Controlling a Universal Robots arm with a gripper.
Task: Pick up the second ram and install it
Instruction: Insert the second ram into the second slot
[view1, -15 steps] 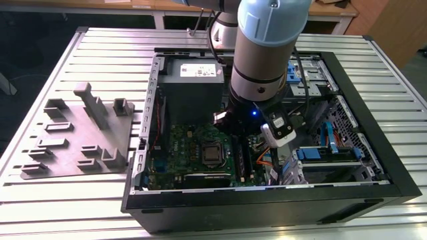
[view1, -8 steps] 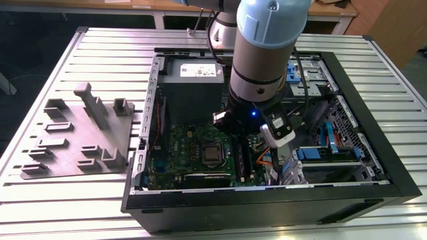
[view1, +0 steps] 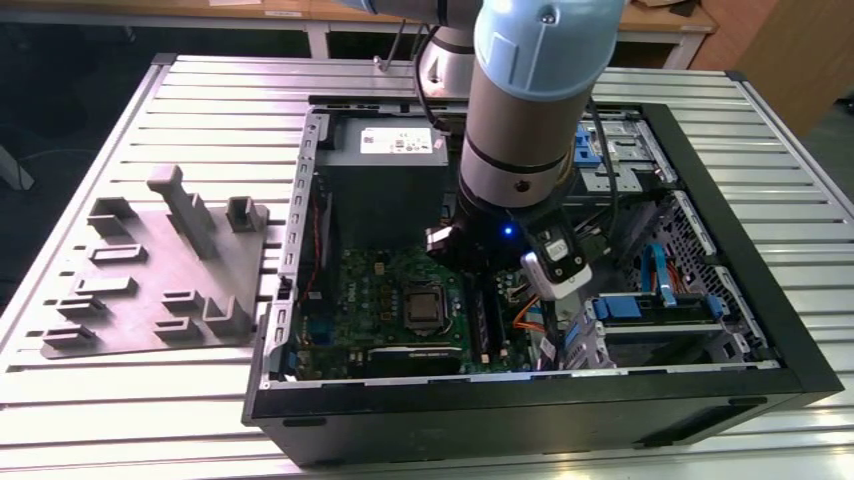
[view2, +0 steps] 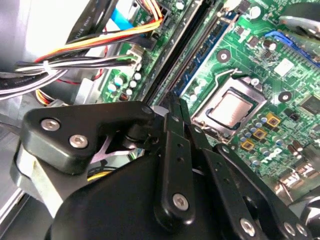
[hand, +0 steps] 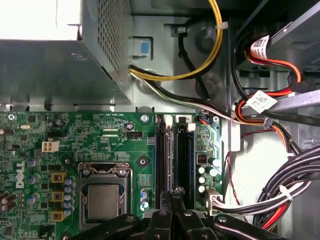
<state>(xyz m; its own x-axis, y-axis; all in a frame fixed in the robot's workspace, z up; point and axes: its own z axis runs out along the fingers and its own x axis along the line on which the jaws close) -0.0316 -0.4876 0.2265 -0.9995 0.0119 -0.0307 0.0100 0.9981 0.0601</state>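
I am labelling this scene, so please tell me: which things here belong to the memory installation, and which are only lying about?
Job: pincer, black slot rails by its tip.
Lying about: processor, cable bundles, power supply box, grey holder plate beside the case.

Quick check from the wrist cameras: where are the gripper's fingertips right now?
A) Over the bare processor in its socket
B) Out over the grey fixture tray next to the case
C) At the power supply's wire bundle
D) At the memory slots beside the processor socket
D. In the first wrist view the gripper has its fingertips drawn together over the black memory slots, with the processor off to one side.
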